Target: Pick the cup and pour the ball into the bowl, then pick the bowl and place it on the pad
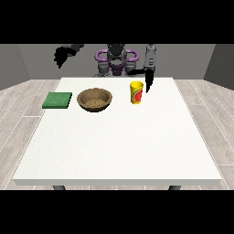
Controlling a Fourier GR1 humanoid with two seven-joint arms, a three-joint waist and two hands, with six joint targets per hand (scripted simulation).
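Cup [136, 93] — yellow, upright on the white table [119, 146], right of frame centre; ball inside not visible. Hand at the view's right [148, 82] — just beside the cup's upper right, fingers pointing down, straight, holding nothing. Hand at the view's left [61, 55] — raised, upper left; finger state cannot be told. Bowl [94, 99] — left of cup; green pad [57, 100] left of the bowl. Advice: close around the cup's middle, keep it upright until over the bowl.

Yellow cup [136, 93] with red marking, upright on the table's far half, right of center. Brown bowl [94, 99], round and shallow, upright, left of the cup and apart from it. Green square pad [57, 100], flat, just left of the bowl, not touching.
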